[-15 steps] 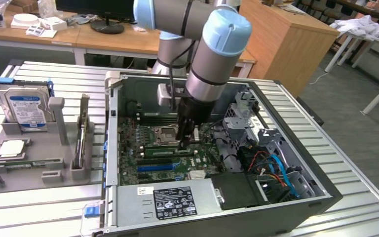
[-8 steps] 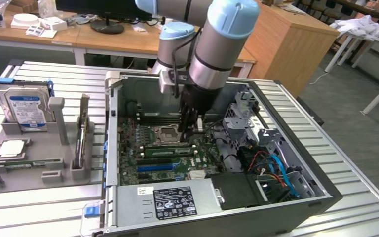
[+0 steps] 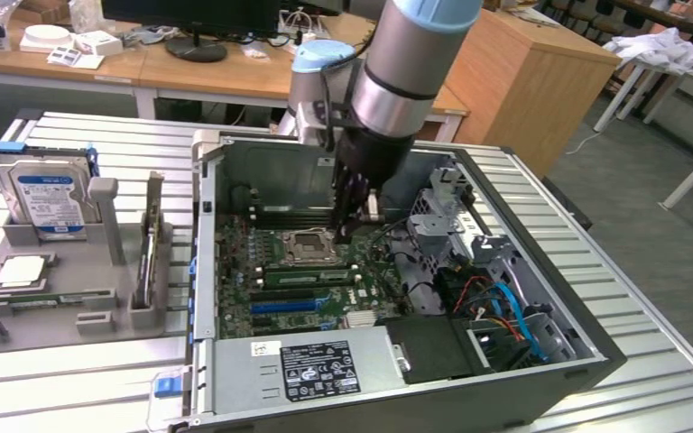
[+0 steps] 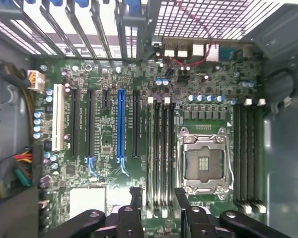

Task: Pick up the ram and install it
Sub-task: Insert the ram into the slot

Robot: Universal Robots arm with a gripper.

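Note:
My gripper (image 3: 353,227) hangs inside the open computer case (image 3: 587,361), just above the motherboard (image 4: 104,144) and beside the bare processor socket (image 3: 310,244). In the wrist view the two fingers (image 4: 135,201) stand apart over the black memory slots (image 4: 161,153), and nothing is between them. The ram (image 3: 43,299) appears as a thin green strip in the rear memory slot of the grey rack (image 3: 69,338) at the exterior view's left, well away from the gripper.
The rack also holds a silver hard drive (image 3: 41,198) with a blue label, a square processor chip (image 3: 22,271) and a thin board on edge (image 3: 151,244). Inside the case sit a power supply (image 3: 317,370), cables (image 3: 503,311) and a drive cage (image 3: 449,207).

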